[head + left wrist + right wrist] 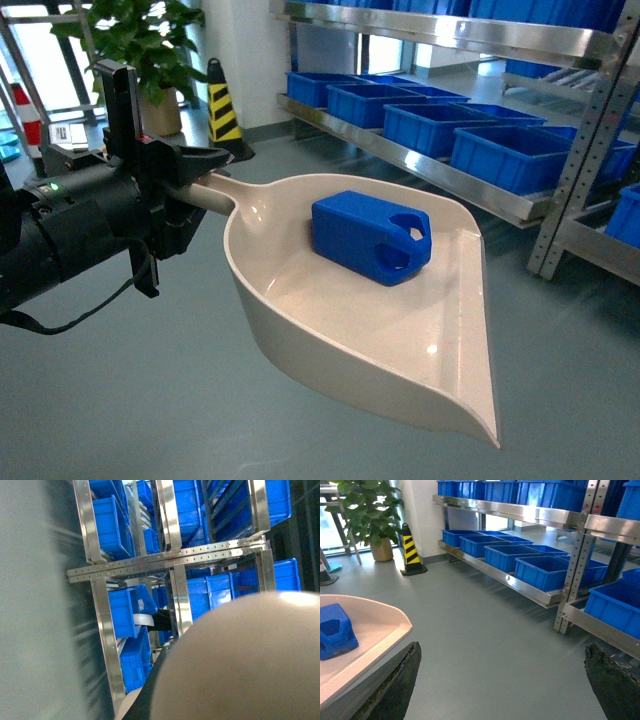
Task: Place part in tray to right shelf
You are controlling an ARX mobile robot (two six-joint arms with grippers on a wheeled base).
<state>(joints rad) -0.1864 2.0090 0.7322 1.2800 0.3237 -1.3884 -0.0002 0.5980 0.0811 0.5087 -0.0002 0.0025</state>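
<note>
The blue part (370, 237) lies on its side inside the cream tray (350, 330), which hangs level above the floor. My left gripper (195, 195) is shut on the tray's handle at the left. In the left wrist view the blurred beige tray (240, 660) fills the lower right and hides the jaws. My right gripper (502, 680) is open with only floor between its dark fingertips (400, 680). It hangs just right of the tray's rim (375, 625), with the part (335, 630) at the left edge. The steel shelf rack (470, 195) stands to the right.
Several large blue crates (510, 155) sit on the rack's low shelf, with more on the shelves above. A slotted upright post (580, 170) stands at the right. A potted plant (150, 50) and a black-yellow cone (222, 105) stand at the back. The floor is grey (485, 620).
</note>
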